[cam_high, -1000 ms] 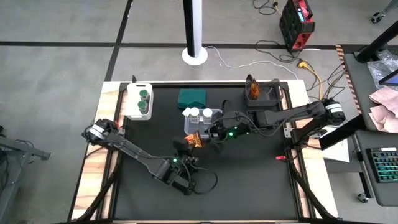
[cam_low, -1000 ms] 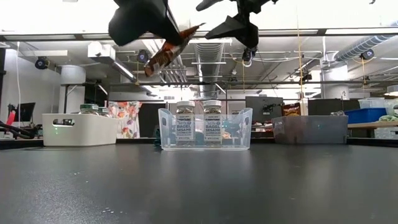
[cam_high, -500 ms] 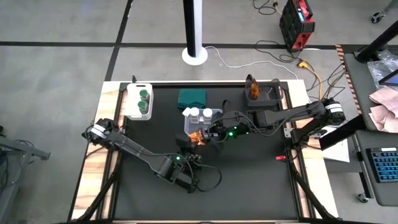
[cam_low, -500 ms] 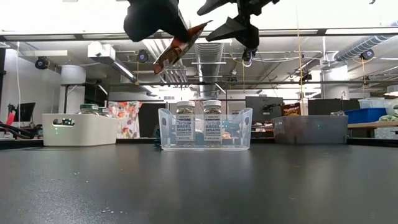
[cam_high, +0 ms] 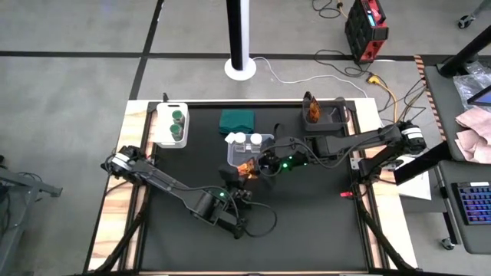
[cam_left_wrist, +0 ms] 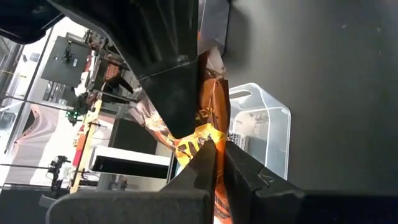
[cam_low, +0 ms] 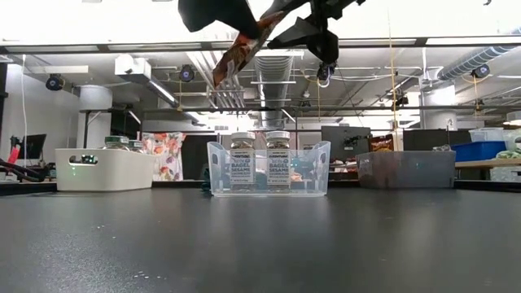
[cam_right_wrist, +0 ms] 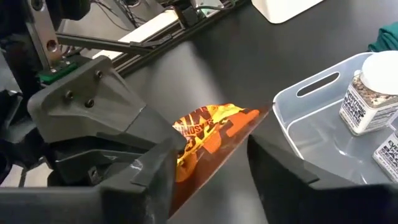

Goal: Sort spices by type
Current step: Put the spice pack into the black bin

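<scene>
A flat orange-red spice packet (cam_low: 236, 57) is held high over the table's middle, tilted, with my left gripper (cam_high: 235, 175) shut on it. My right gripper (cam_right_wrist: 211, 155) is open, and its fingers stand on either side of the packet's (cam_right_wrist: 208, 134) upper end; I cannot tell if they touch it. White-lidded jars (cam_high: 245, 139) stand in a clear bin (cam_high: 265, 153). Green-lidded jars (cam_high: 177, 126) stand in a white bin (cam_high: 163, 123). A second orange packet (cam_high: 311, 111) stands in a dark tray (cam_high: 334, 115). My left gripper pinches the packet between its two fingers (cam_left_wrist: 198, 167) partway along its length (cam_left_wrist: 214, 134), with packet showing both ahead of the fingertips and back between the fingers. The packet is lifted clear of the table and slants up toward my right gripper.
A dark green block (cam_high: 236, 120) lies behind the clear bin. The near half of the black table (cam_high: 307, 222) holds only my left arm. A white pole's base (cam_high: 240, 67) stands on the floor beyond the table's far edge.
My left gripper has carried the packet up and toward my right gripper. The packet's upper end has come in between the right fingers. My right arm has kept its place.
</scene>
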`<move>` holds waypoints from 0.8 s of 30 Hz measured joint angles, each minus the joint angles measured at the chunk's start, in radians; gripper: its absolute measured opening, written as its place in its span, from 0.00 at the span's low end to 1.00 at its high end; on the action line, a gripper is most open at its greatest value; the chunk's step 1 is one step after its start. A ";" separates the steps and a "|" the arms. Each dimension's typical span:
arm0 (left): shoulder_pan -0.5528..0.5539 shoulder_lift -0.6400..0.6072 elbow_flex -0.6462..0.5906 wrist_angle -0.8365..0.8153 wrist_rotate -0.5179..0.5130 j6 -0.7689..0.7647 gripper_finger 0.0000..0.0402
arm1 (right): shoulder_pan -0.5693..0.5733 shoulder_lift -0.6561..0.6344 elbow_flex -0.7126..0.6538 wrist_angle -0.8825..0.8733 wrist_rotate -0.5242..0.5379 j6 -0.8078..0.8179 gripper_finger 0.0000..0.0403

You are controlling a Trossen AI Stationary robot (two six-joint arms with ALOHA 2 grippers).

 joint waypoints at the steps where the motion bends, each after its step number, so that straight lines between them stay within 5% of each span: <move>1: 0.000 0.000 0.000 -0.001 0.000 0.001 0.00 | 0.000 0.000 0.000 -0.001 0.000 0.000 0.44; 9: 0.001 0.000 0.000 0.003 0.001 -0.057 0.11 | 0.000 0.000 -0.001 -0.007 0.001 -0.064 0.07; 19: -0.006 -0.001 0.000 -0.101 0.034 -0.148 0.41 | 0.003 -0.006 0.041 -0.180 0.033 -0.305 0.02; 24: -0.011 -0.004 0.000 -0.220 0.034 -0.276 0.45 | 0.030 -0.007 0.069 -0.277 0.136 -0.368 0.02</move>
